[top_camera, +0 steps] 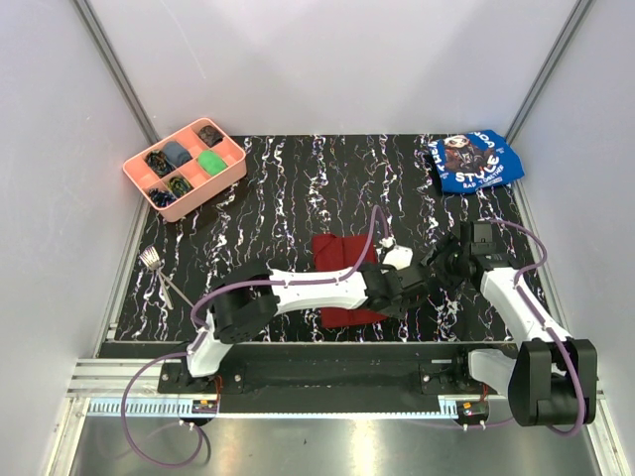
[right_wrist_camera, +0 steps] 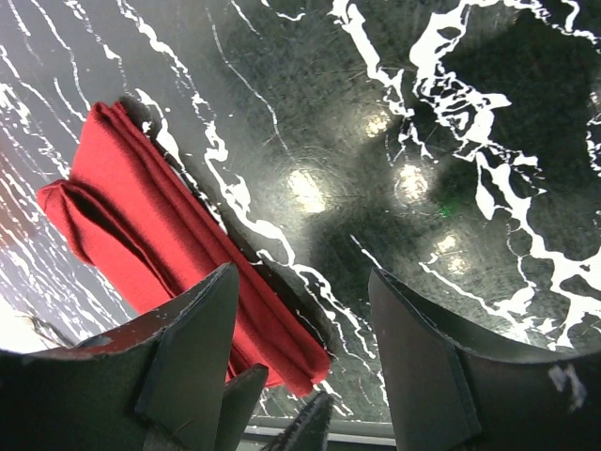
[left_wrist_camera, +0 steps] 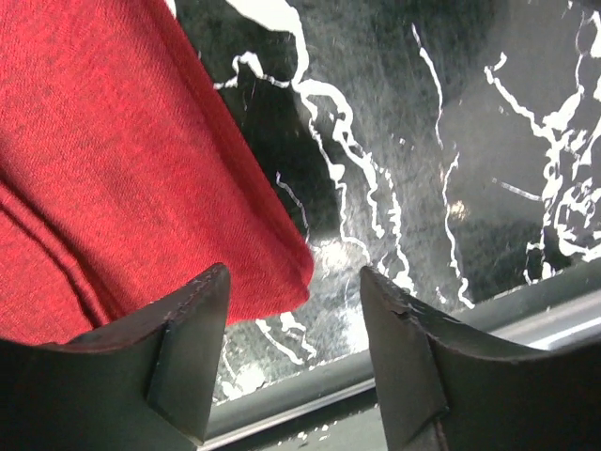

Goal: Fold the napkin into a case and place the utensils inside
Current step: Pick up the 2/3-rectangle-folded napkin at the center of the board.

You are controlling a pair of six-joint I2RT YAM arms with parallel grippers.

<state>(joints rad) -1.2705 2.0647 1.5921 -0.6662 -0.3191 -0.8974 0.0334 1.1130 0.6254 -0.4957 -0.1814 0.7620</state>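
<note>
Two grippers hover low beside the napkin [top_camera: 337, 250], and both stand with their jaws apart, holding nothing. The cloth lies folded into a layered rectangle near the middle of the table [top_camera: 298, 178], a little towards the near edge.

In the left wrist view, the left gripper [left_wrist_camera: 293, 277] is over the cloth's near right corner, with one finger [left_wrist_camera: 192, 348] overlapping the red edge. In the right wrist view, the right gripper [right_wrist_camera: 302, 274] is at the long right side of the folds, with the cloth's edge reaching in between its jaws.

You appear to be at the hand-over from folding to loading, so treat the case as fragile:
- **Left arm:** raise it straight up before any sideways travel. Its forearm crosses the cloth in the top view, and a dragged finger would likely peel open the top layer.
- **Right arm:** keep it close to the right side of the folds, ready to pin or lift a layer. From here you cannot tell which end of the folds is the open mouth, so check that first.
- **Utensils:** the utensils [top_camera: 152, 261] lie well apart from the cloth, close to the table's left edge. Send the left arm for them, and approach along the handle, since thin metal lying flat on the table is likely hard to pinch.
</note>
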